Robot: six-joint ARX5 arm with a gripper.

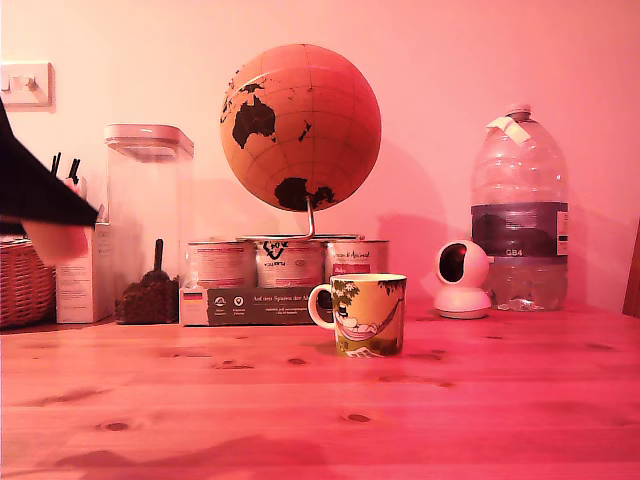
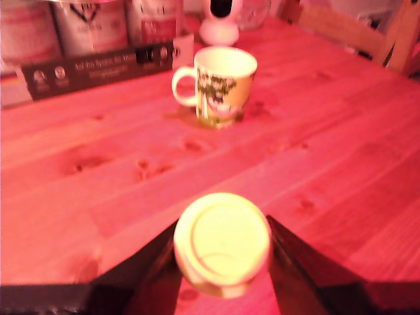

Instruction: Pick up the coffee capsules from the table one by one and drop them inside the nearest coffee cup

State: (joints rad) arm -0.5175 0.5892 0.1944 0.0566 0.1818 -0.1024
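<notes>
A pale coffee capsule fills the near part of the wrist view, flat rim facing the camera, pinched between my two dark fingers. My gripper is shut on it and held above the wooden table. The yellow-green coffee cup with the hammock drawing stands upright further ahead, well apart from the capsule. In the exterior view the gripper hangs at the far left, high above the table, with the blurred capsule under it. The cup stands near the middle, handle toward that view's left.
Behind the cup are three tins on a dark labelled box, a globe, a clear canister and a wicker basket. A small white camera and a big water bottle stand at the exterior view's right.
</notes>
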